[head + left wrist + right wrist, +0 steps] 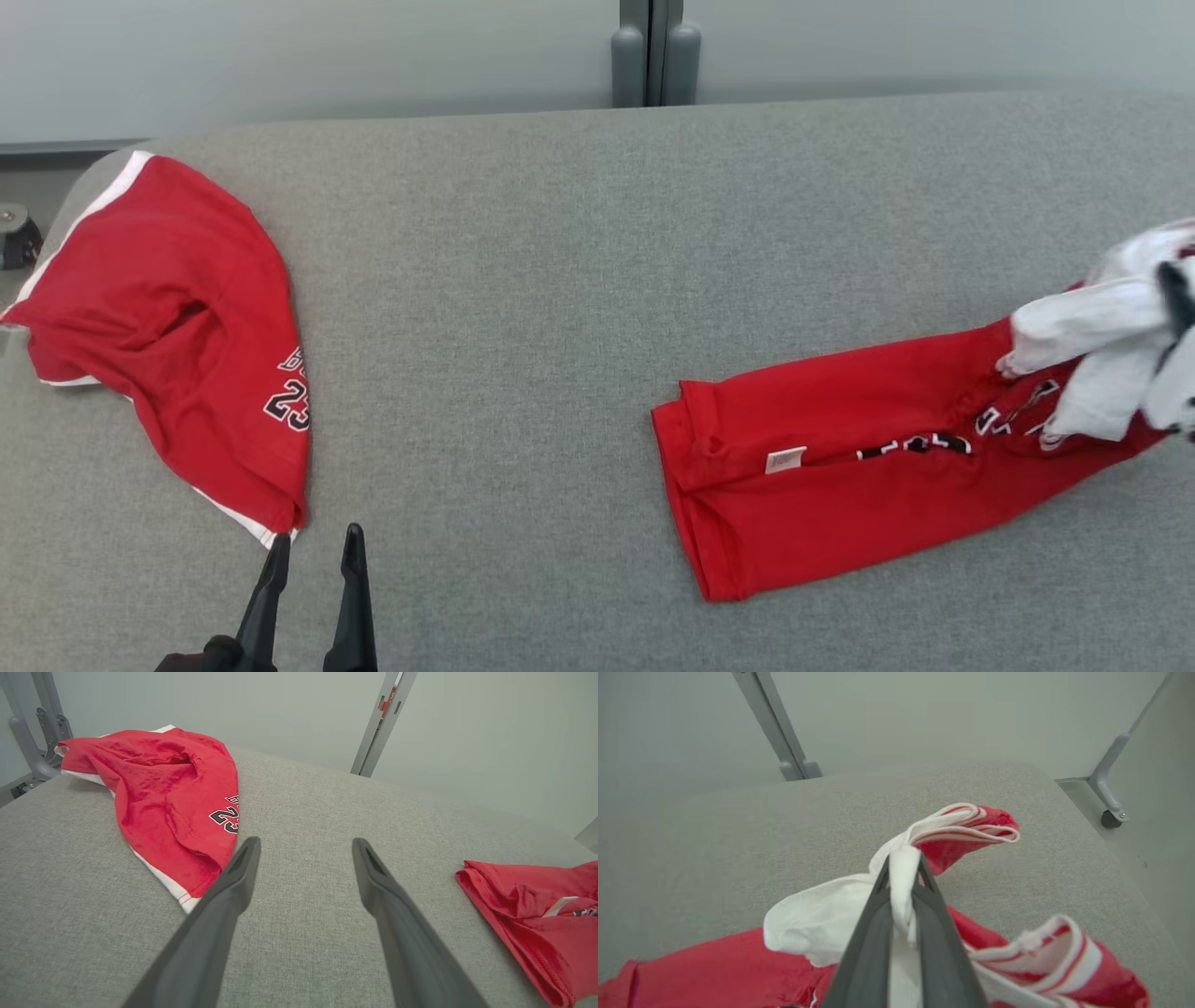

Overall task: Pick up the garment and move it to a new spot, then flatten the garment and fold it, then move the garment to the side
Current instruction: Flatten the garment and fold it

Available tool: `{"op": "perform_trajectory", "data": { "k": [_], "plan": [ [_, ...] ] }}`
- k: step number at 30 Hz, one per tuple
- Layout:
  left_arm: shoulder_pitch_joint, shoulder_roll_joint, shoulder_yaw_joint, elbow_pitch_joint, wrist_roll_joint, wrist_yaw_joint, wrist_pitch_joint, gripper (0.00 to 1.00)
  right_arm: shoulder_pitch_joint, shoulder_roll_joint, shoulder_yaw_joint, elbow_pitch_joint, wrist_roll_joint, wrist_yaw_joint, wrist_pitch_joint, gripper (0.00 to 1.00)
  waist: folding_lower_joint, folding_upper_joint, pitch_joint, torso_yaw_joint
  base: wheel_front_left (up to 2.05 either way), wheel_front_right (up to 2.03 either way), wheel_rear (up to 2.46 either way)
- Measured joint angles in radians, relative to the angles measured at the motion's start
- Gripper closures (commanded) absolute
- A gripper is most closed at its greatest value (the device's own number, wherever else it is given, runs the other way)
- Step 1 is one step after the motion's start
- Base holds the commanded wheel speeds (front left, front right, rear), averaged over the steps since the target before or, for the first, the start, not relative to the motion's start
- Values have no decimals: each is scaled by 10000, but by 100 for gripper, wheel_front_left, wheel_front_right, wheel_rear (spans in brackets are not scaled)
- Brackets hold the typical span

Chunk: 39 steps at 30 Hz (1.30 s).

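Note:
The garment, red with white sleeves and black lettering, lies crumpled lengthwise on the right of the grey padded table. My right gripper is shut on a bunch of its white fabric, lifting that end while the red body stays on the table. In the head view that gripper is at the right edge, half buried in white cloth. My left gripper stands open near the front left with nothing between its fingers; in its wrist view the garment's hem lies to the right.
A second red garment with white trim and the number 23 lies at the table's left end, its corner close to my left fingertips. Grey frame posts stand behind the table. A caster wheel sits off the right edge.

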Motion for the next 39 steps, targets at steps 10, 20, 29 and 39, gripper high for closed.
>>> {"op": "perform_trajectory", "data": {
  "k": [10,20,29,39],
  "plan": [
    [151,-12,-336,-150,-290,142,0,0,1631,1237,3914,-2182,949,2,809,100,0,0,-381,-148,0,0,0],
    [87,-10,-470,33,-389,211,0,0,1658,3363,4832,86,-54,2,-1154,100,0,0,-178,-79,0,0,0],
    [96,-12,-500,138,-368,215,0,0,1630,3544,5365,830,-286,2,-1726,100,0,0,-378,-74,0,0,0],
    [169,-12,-558,261,-353,211,0,0,1908,3568,6288,663,6,2,-2360,0,0,0,-707,-259,0,0,0]
  ]
}}
